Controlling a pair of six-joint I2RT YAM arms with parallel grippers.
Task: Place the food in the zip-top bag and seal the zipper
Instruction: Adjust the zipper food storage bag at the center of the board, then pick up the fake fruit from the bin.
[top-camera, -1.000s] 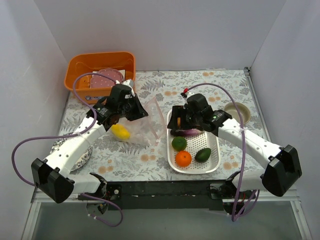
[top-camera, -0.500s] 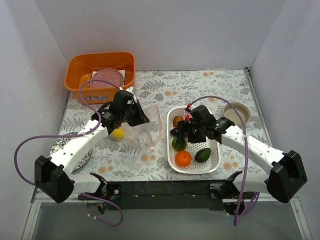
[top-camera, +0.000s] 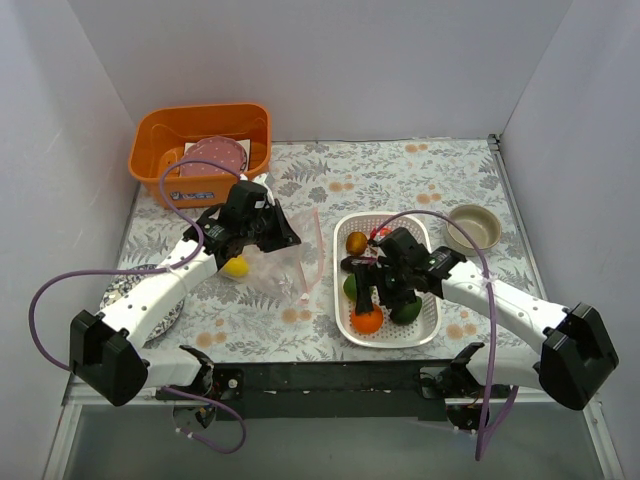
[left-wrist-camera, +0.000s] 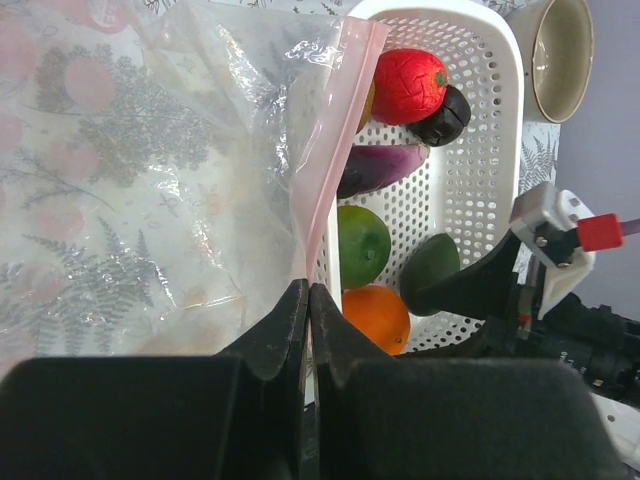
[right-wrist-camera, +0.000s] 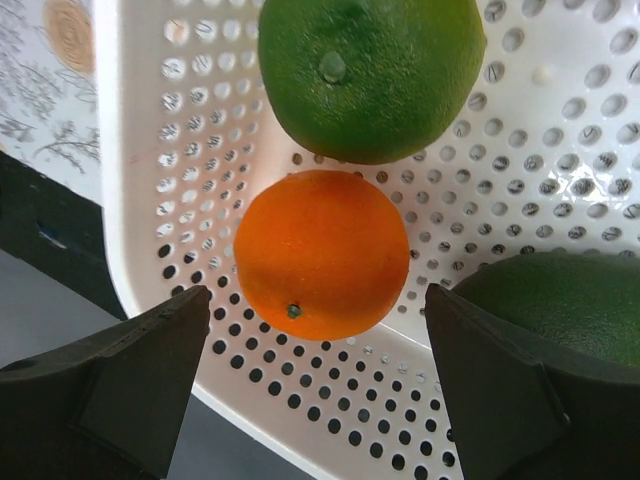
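Observation:
The clear zip-top bag (top-camera: 285, 265) lies left of the white basket (top-camera: 425, 325). My left gripper (top-camera: 277, 236) is shut on its pink zipper strip (left-wrist-camera: 335, 130) and holds the mouth edge up. A yellow mango (top-camera: 235, 267) sits at the bag's left end; I cannot tell if it is inside. My right gripper (right-wrist-camera: 318, 300) is open, its jaws on either side of the orange (right-wrist-camera: 320, 250) in the basket, not touching it. The basket also holds a lime (right-wrist-camera: 370, 70), a green avocado (right-wrist-camera: 560, 300), a red apple (left-wrist-camera: 408, 85), a purple eggplant (left-wrist-camera: 385, 165) and brown pieces (top-camera: 356, 242).
An orange bin (top-camera: 150, 135) with a pink plate (top-camera: 212, 155) stands at the back left. A beige bowl (top-camera: 472, 227) sits right of the basket. A speckled plate (top-camera: 150, 305) lies under my left arm. Grey walls close in three sides.
My right gripper has moved from the basket's far end to its near end, over the orange. My left gripper dropped and drew back slightly with the bag, then held still.

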